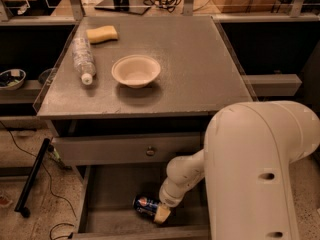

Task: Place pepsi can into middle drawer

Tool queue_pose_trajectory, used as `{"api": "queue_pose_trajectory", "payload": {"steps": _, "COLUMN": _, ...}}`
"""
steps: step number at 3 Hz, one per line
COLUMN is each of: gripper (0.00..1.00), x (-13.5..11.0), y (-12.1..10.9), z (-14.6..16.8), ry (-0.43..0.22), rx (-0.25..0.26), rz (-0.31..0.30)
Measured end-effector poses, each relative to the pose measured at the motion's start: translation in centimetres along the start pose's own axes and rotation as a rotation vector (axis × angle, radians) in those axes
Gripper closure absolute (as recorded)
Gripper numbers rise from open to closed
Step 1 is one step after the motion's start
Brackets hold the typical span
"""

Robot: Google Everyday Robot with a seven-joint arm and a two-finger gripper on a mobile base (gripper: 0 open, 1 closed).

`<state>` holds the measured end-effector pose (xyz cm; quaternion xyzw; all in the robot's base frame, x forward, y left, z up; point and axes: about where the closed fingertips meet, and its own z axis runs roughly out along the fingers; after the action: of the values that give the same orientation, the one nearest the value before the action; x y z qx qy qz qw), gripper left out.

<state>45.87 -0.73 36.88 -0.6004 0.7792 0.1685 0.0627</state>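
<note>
Camera view: end effector low, by pepsi can

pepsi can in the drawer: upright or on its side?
On its side. The pepsi can lies lengthwise on the floor of the middle drawer, with the gripper at one end.

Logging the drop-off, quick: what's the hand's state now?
The hand is in the middle drawer beside the pepsi can; open or closed cannot be told.
</note>
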Motion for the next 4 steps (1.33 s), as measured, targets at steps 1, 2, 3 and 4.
{"api": "queue_pose_trajectory", "payload": {"steps": 1, "gripper": 1.0, "x": -0.02, "y": -0.06, "z": 0.22, "ry": -0.009, "rx": -0.006, "rz": 0.001}}
{"api": "queue_pose_trajectory", "payload": {"steps": 2, "gripper": 1.0, "x": 0.05, "y": -0.1, "z": 0.37, "ry": -0.018, "rx": -0.018, "rz": 0.003}}
{"api": "queue_pose_trajectory", "payload": {"steps": 3, "gripper": 0.81, "x": 0.05, "y": -0.1, "z": 0.37, "ry": -0.018, "rx": -0.018, "rz": 0.003}}
{"api": "queue_pose_trajectory", "payload": {"steps": 4, "gripper": 0.58, "x": 0.06, "y": -0.09, "z": 0.38, "ry": -0.018, "rx": -0.018, "rz": 0.003}}
